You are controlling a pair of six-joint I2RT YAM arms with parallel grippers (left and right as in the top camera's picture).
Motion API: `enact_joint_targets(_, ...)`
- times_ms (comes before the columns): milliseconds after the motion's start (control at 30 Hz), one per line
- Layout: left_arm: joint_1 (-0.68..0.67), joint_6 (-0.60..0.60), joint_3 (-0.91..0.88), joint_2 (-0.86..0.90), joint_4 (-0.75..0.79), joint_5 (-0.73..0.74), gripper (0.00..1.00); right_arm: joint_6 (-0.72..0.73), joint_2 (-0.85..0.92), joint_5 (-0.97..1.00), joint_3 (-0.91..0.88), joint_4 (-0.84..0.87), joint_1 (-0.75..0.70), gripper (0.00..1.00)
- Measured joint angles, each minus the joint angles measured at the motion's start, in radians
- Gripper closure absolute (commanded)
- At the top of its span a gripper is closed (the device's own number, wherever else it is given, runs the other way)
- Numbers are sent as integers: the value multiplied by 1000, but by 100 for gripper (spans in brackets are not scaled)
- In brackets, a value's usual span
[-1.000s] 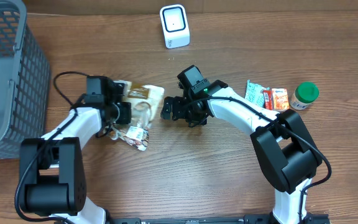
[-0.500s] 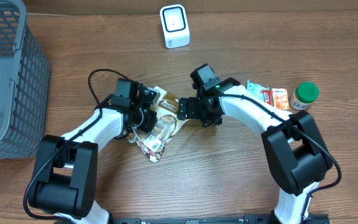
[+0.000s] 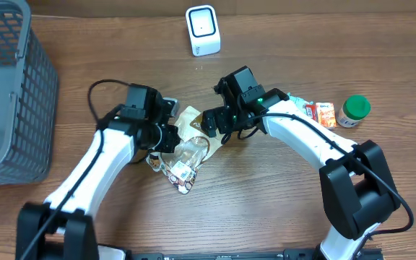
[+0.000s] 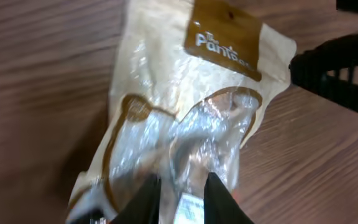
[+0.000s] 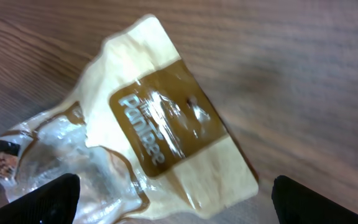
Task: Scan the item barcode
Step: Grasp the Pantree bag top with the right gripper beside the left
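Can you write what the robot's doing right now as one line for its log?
left gripper: just opening, above snack bag | right gripper: open, at bag's label end | white scanner: far side, apart

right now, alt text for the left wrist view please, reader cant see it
A cream and clear snack bag with a brown label lies on a wooden table, its near end beneath the left gripper's empty fingers at the bottom of the frame. Black fingers of the right gripper show at the upper right edge, beside the bag's corner.
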Motion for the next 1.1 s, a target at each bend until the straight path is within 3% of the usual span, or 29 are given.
enact_joint_targets(167,0,-132,7,-35,-151,-43,82,-26,0,-5,0,67,10,0)
enact_joint_targets(333,0,-170,-16,-27,-217,-45,82,-35,0,-6,0,92,26,0)
enact_joint_targets(800,-9,-246,-108,-19,-185,-48,76,-38,0,-7,-154,276,55,0)
enact_joint_targets(1100,-9,-293,-158,-19,-130,-47,71,-8,0,-47,-187,251,55,0)
